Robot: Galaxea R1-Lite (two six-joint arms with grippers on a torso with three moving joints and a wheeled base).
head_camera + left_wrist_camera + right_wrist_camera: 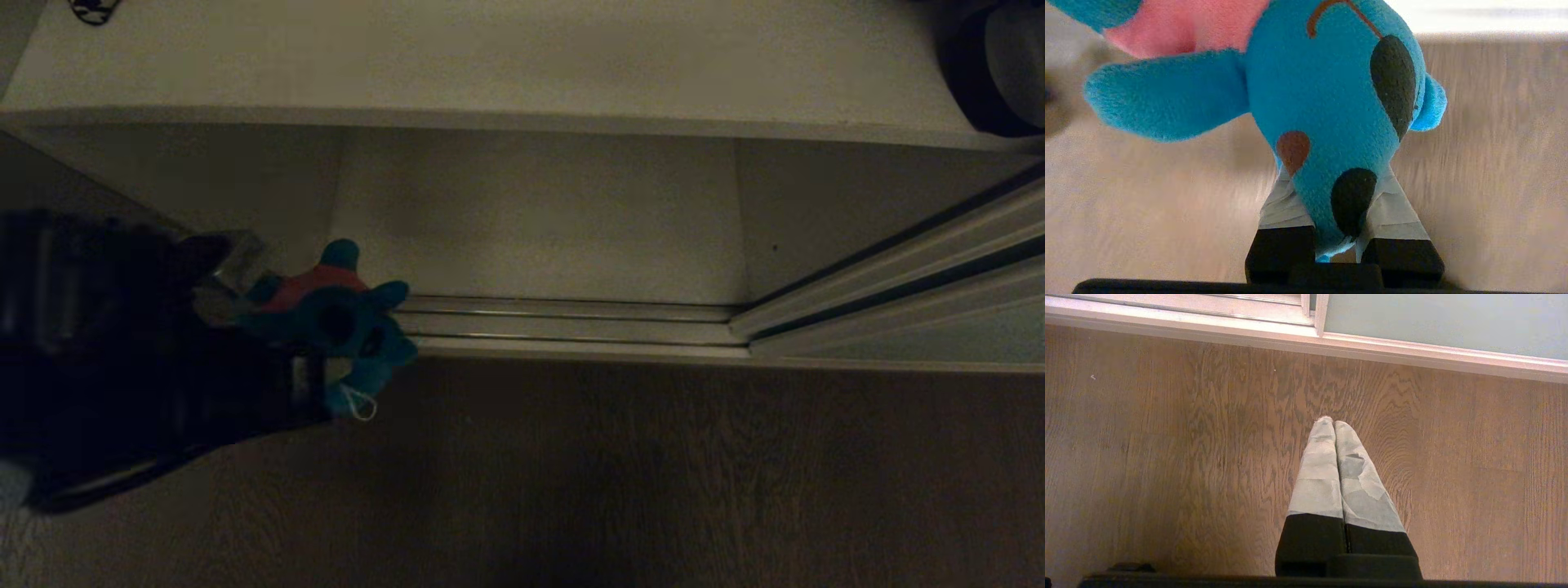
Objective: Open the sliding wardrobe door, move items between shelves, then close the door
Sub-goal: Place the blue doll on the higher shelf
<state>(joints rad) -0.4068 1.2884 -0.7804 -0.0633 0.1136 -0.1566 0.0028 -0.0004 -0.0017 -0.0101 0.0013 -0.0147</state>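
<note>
Blue plush, with a pink-orange patch and black spots, is clamped between the taped fingers [1392,212] of the left gripper [314,347], and in the head view the blue plush toy [343,314] is seen held out over the wardrobe's bottom track [571,322], at the left end of the opening. The step in hand is judged to be the carrying of this toy to another shelf. It is best done with the grip kept firm, since only a narrow lower part of the toy is pinched and the bulk hangs free beyond the fingertips. The upper shelf [490,65] is seen above, its front edge [490,118] running across the whole opening; this lip should be cleared before the toy is brought in over the board. The sliding wardrobe door [939,343] is pushed to the right, so open room is left across the middle and left of the opening. A dark object [1000,69] on the shelf's far right is well apart from the toy. The right gripper [1333,424] hangs over the wooden floor [1167,457] with its fingers pressed together on nothing.
</note>
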